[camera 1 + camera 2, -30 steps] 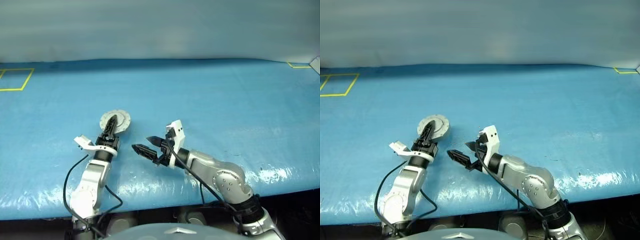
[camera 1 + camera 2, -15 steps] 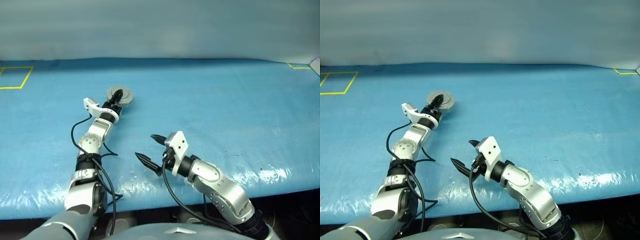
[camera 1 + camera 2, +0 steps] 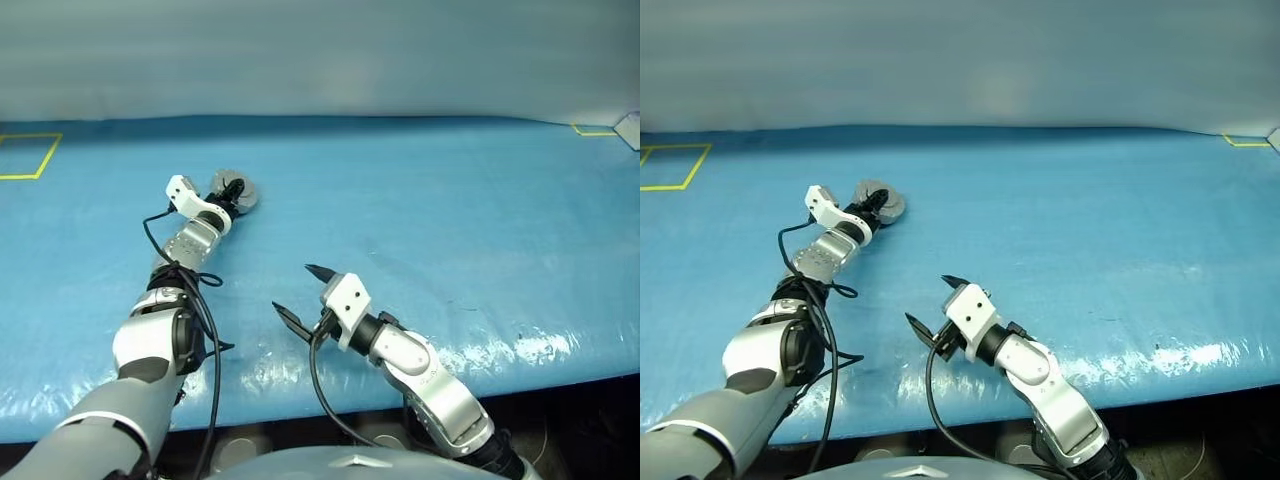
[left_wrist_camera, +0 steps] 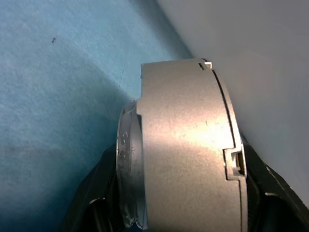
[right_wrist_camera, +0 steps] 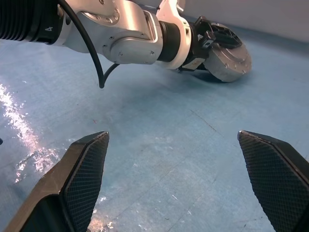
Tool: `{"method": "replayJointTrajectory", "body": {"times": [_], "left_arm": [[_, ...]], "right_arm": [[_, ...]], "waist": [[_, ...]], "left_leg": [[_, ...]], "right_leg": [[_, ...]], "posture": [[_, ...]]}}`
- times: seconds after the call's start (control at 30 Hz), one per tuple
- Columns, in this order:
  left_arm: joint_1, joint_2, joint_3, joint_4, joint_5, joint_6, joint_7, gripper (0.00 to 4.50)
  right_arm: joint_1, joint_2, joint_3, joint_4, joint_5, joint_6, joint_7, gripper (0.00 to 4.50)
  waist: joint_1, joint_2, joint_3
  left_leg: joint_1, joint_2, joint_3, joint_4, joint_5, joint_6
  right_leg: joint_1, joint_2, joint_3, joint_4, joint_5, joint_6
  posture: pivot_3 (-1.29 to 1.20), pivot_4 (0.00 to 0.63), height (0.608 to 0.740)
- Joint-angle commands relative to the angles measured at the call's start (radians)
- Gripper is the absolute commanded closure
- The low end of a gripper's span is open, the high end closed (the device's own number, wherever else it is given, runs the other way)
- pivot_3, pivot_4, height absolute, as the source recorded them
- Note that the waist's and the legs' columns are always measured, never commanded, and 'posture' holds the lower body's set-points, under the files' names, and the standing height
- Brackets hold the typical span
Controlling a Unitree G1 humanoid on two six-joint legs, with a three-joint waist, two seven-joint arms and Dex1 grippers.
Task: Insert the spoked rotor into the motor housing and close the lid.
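Left arm was stretched far out across the blue surface (image 3: 420,200), left end effector (image 3: 232,192) clamped on the motor housing (image 3: 243,193), one black finger on each flat side, seen clearly in the left wrist view. Housing (image 4: 188,145) was closed up: the lid (image 4: 129,169) lay against it, grey casing seen edge-on with a small notch on its rim. Whether the housing touched the surface or hung just above it, can't tell; in the right wrist view it sat tilted, low over the blue sheet, looked like resting on its edge. Housing was toward the far left part of the surface, well apart from the right arm.

Right end effector (image 3: 300,295) hovered near the front edge of the surface, fingers spread wide, nothing between them. Right wrist view had both black textured fingertips (image 5: 87,164) far apart, with the left arm and the housing (image 5: 227,53) beyond them.

Black cable (image 3: 205,330) looped along the left arm. Yellow tape square (image 3: 25,155) at the far left corner of the surface, another bit of yellow tape (image 3: 590,130) at the far right corner. Grey wall (image 3: 320,50) behind the surface.
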Motion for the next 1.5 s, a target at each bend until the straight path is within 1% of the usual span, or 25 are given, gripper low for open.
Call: {"method": "replayJointTrajectory", "body": {"times": [0.03, 0.07, 0.13, 0.17, 0.37, 0.47, 0.53, 0.6, 0.67, 0.7, 0.73, 0.8, 0.87, 0.9, 1.03, 1.13, 1.17, 1.23, 1.37, 1.5], "left_arm": [[-0.028, 0.023, 0.021, 0.004, 0.043, 0.031, 0.024, 1.14], [-0.005, 0.034, 0.021, -0.016, 0.052, 0.058, 0.022, 0.84], [0.084, 0.052, 0.014, -0.123, 0.060, 0.143, 0.028, 0.12], [0.135, 0.055, 0.016, -0.195, 0.055, 0.190, 0.043, 0.02], [0.431, 0.040, 0.084, -0.632, -0.031, 0.416, 0.158, 0.02], [0.600, 0.041, 0.083, -0.867, -0.083, 0.510, 0.153, 0.02], [0.691, 0.052, 0.069, -0.989, -0.101, 0.537, 0.123, 0.02], [0.776, 0.087, 0.019, -1.101, -0.064, 0.521, 0.073, 0.02], [0.918, 0.146, -0.080, -1.253, 0.037, 0.409, -0.047, 0.02], [0.961, 0.162, -0.110, -1.295, 0.069, 0.369, -0.082, 0.02], [1.028, 0.179, -0.150, -1.356, 0.132, 0.294, -0.114, 0.02], [1.124, 0.181, -0.206, -1.434, 0.249, 0.161, -0.122, 0.02], [1.183, 0.168, -0.244, -1.475, 0.348, 0.052, -0.105, 0.02], [1.202, 0.149, -0.255, -1.482, 0.391, -0.010, -0.090, 0.02], [1.257, 0.112, -0.323, -1.443, 0.629, -0.284, -0.024, 0.02], [1.272, 0.011, -0.332, -1.394, 0.655, -0.412, 0.035, 0.02], [1.272, -0.006, -0.335, -1.372, 0.673, -0.442, 0.045, 0.02], [1.272, -0.020, -0.339, -1.340, 0.715, -0.492, 0.059, 0.02], [1.265, -0.040, -0.360, -1.297, 0.745, -0.527, 0.072, 0.02], [1.240, -0.056, -0.356, -1.266, 0.760, -0.546, 0.095, 0.02]], "right_arm": [[0.002, 0.004, -0.008, -0.018, -0.020, 0.007, 0.009, 0.00], [0.000, -0.001, -0.008, -0.019, -0.028, 0.022, 0.011, 0.00], [-0.019, 0.019, 0.005, -0.024, -0.038, 0.066, 0.005, 0.00], [-0.025, 0.025, 0.006, -0.026, -0.036, 0.077, 0.008, 0.00], [-0.037, 0.038, -0.003, -0.006, -0.016, 0.081, 0.055, 0.00], [-0.035, 0.037, -0.018, -0.002, 0.009, 0.078, 0.089, 0.00], [-0.021, 0.054, -0.050, -0.004, 0.042, 0.081, 0.089, 0.00], [-0.014, 0.066, -0.075, -0.002, 0.062, 0.072, 0.090, 0.00], [-0.003, 0.084, -0.116, 0.015, 0.062, 0.026, 0.064, 0.00], [0.002, 0.090, -0.129, 0.020, 0.059, 0.011, 0.057, 0.00], [0.010, 0.099, -0.153, 0.036, 0.058, -0.023, 0.046, 0.00], [0.025, 0.123, -0.199, 0.069, 0.066, -0.076, 0.023, 0.00], [0.036, 0.136, -0.231, 0.100, 0.064, -0.119, 0.013, 0.00], [0.042, 0.135, -0.240, 0.120, 0.037, -0.159, -0.002, 0.00], [0.075, 0.140, -0.261, 0.186, -0.054, -0.277, -0.079, 0.00], [0.107, 0.153, -0.271, 0.206, -0.079, -0.309, -0.119, 0.00], [0.114, 0.158, -0.272, 0.208, -0.085, -0.316, -0.127, 0.00], [0.122, 0.168, -0.276, 0.214, -0.094, -0.327, -0.140, 0.00], [0.127, 0.177, -0.274, 0.232, -0.117, -0.349, -0.159, 0.00], [0.120, 0.179, -0.276, 0.247, -0.134, -0.354, -0.170, 0.00]], "waist": [[0.000, 0.000, 0.000], [0.001, 0.000, 0.000], [-0.007, 0.000, -0.001], [-0.016, 0.001, -0.001], [-0.030, 0.003, -0.003], [-0.032, 0.004, -0.006], [-0.031, 0.005, -0.007], [-0.022, 0.005, -0.007], [-0.021, 0.005, -0.007], [-0.019, 0.005, -0.007], [-0.014, 0.005, -0.007], [-0.006, 0.005, -0.007], [0.006, 0.005, -0.007], [0.011, 0.005, -0.007], [0.018, 0.005, -0.007], [0.018, 0.006, -0.007], [0.018, 0.005, -0.007], [0.016, 0.005, -0.006], [0.016, 0.006, -0.006], [0.015, 0.005, -0.006]], "left_leg": [[0.000, 0.000, 0.000, 0.000, 0.000, 0.000], [0.000, 0.000, 0.000, 0.000, 0.000, 0.000], [0.002, 0.000, 0.000, 0.000, 0.000, -0.001], [0.003, 0.001, 0.001, 0.000, 0.000, -0.001], [0.014, 0.003, 0.002, -0.004, 0.000, -0.001], [0.017, 0.003, 0.004, -0.005, 0.000, -0.001], [0.017, 0.004, 0.005, -0.004, 0.000, -0.001], [0.017, 0.004, 0.005, -0.004, 0.000, -0.001], [0.017, 0.004, 0.006, -0.004, 0.000, -0.001], [0.017, 0.004, 0.009, -0.004, 0.000, -0.001], [0.017, 0.005, 0.009, -0.005, 0.000, -0.001], [0.016, 0.008, 0.011, -0.005, 0.000, -0.001], [0.015, 0.008, 0.011, -0.006, -0.001, 0.000], [0.014, 0.009, 0.011, -0.006, -0.001, 0.000], [0.012, 0.009, 0.011, -0.006, -0.001, 0.000], [0.011, 0.009, 0.013, -0.006, -0.001, 0.000], [0.011, 0.009, 0.013, -0.006, -0.001, 0.001], [0.011, 0.010, 0.013, -0.006, -0.001, 0.001], [0.011, 0.011, 0.012, -0.005, -0.001, 0.001], [0.010, 0.010, 0.012, -0.004, -0.001, 0.001]], "right_leg": [[0.000, 0.000, 0.000, 0.000, 0.000, 0.000], [0.000, 0.000, 0.000, 0.000, 0.001, 0.000], [0.001, 0.000, 0.000, 0.000, 0.001, 0.000], [0.002, 0.000, 0.000, 0.001, 0.001, 0.000], [0.008, 0.000, 0.005, 0.002, 0.001, -0.002], [0.009, 0.000, 0.007, 0.003, 0.001, -0.002], [0.010, -0.001, 0.007, 0.003, 0.001, -0.003], [0.010, -0.001, 0.007, 0.003, 0.000, -0.005], [0.009, -0.001, 0.007, 0.003, -0.002, -0.008], [0.009, -0.001, 0.007, 0.003, -0.002, -0.008], [0.008, -0.002, 0.008, 0.003, -0.002, -0.009], [0.006, -0.002, 0.009, 0.002, -0.002, -0.009], [0.005, -0.002, 0.009, 0.001, -0.002, -0.009], [0.005, -0.002, 0.009, 0.001, -0.002, -0.009], [0.004, -0.002, 0.007, 0.001, -0.002, -0.009], [0.003, -0.002, 0.008, 0.001, -0.002, -0.009], [0.003, -0.002, 0.008, 0.000, -0.002, -0.009], [0.002, -0.001, 0.008, 0.001, -0.003, -0.009], [0.003, 0.000, 0.006, 0.001, -0.003, -0.010], [0.003, -0.001, 0.006, 0.001, -0.003, -0.010]], "posture": [[0.00, 0.150, 0.740], [0.00, 0.150, 0.740], [0.00, 0.150, 0.740], [0.00, 0.150, 0.740], [0.00, 0.150, 0.740], [0.00, 0.150, 0.740], [0.00, 0.150, 0.740], [0.00, 0.150, 0.740], [0.00, 0.150, 0.740], [0.00, 0.150, 0.740], [0.00, 0.150, 0.740], [0.00, 0.150, 0.740], [0.00, 0.150, 0.740], [0.00, 0.150, 0.740], [0.00, 0.150, 0.740], [0.00, 0.150, 0.740], [0.00, 0.150, 0.740], [0.00, 0.150, 0.740], [0.00, 0.150, 0.740], [0.00, 0.150, 0.740]]}}
